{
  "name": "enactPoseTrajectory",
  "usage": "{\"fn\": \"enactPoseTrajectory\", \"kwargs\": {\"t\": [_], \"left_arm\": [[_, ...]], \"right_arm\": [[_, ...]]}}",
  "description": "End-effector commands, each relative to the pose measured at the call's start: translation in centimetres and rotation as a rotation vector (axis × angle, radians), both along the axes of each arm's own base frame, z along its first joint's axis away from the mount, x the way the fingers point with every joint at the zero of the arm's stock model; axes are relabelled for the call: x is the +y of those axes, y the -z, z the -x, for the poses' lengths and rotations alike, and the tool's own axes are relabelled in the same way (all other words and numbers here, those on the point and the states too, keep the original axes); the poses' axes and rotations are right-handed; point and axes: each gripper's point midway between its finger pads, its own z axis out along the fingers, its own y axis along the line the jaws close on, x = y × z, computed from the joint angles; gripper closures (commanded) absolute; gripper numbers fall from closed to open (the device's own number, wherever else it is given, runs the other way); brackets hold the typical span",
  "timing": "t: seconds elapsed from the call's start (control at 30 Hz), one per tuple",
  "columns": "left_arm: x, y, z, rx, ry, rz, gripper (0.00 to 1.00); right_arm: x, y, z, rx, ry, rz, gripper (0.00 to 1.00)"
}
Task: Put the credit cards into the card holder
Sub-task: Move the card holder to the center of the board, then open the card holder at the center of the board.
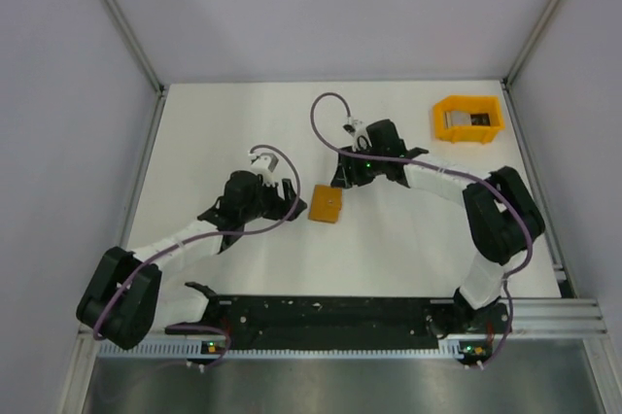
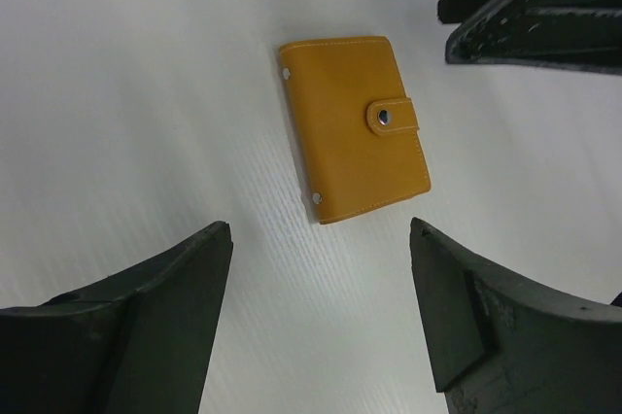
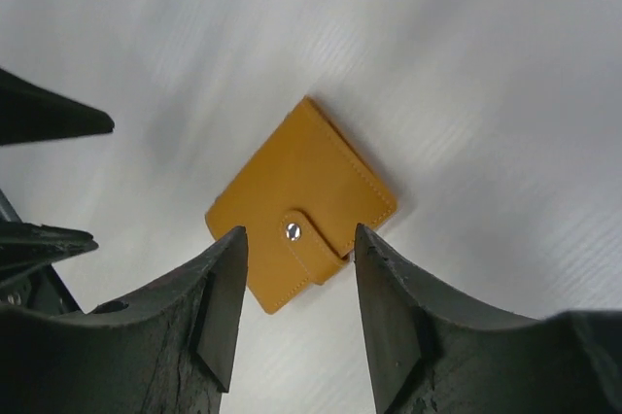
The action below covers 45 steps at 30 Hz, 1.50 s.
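Observation:
The card holder (image 1: 326, 205) is a small orange wallet lying flat on the white table, closed, its snap tab fastened. It shows in the left wrist view (image 2: 355, 127) and in the right wrist view (image 3: 301, 195). My left gripper (image 1: 293, 202) is open and empty just left of the wallet, with the wallet ahead of its fingertips (image 2: 321, 239). My right gripper (image 1: 342, 177) is open and empty just behind the wallet and hovers by its back right corner. No light blue or silvery card shows plainly.
An orange bin (image 1: 467, 132) stands at the back right with a small grey and dark thing (image 1: 474, 120) inside, too small to identify. The two grippers are close together, and the right gripper's fingers (image 2: 544, 6) show in the left wrist view. Grey walls enclose the table.

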Motion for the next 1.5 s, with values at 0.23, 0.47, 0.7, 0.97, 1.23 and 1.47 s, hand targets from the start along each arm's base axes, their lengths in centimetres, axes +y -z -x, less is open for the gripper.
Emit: {"fn": "enactPoseTrajectory", "kwargs": {"t": [0.23,0.47,0.7,0.97,1.23,1.47], "left_arm": [[-0.6,1.6,-0.7,0.057,-0.072,-0.036,0.27],[-1.0,2.3,-1.1,0.082,-0.067,-0.044,0.32],[-1.4,2.2,-1.0,0.110,-0.051,-0.043,0.32],[-1.8,2.7,-1.4,0.114,-0.032,-0.058,0.32],[-2.9,3.9,-0.8,0.150,0.026,-0.065,0.32],[-3.6,4.6,-0.2,0.160,0.073,-0.038,0.36]], "right_arm": [[2.3,2.7,2.3,0.034,-0.328,-0.005,0.53],[2.8,2.5,1.3,-0.006,-0.322,-0.010,0.54],[1.9,6.5,2.4,0.108,-0.294,0.046,0.54],[0.3,7.7,4.2,0.156,-0.152,0.099,0.60],[0.9,7.8,6.8,0.199,0.063,0.008,0.60],[2.1,7.4,7.5,0.213,0.038,-0.038,0.60]]}}
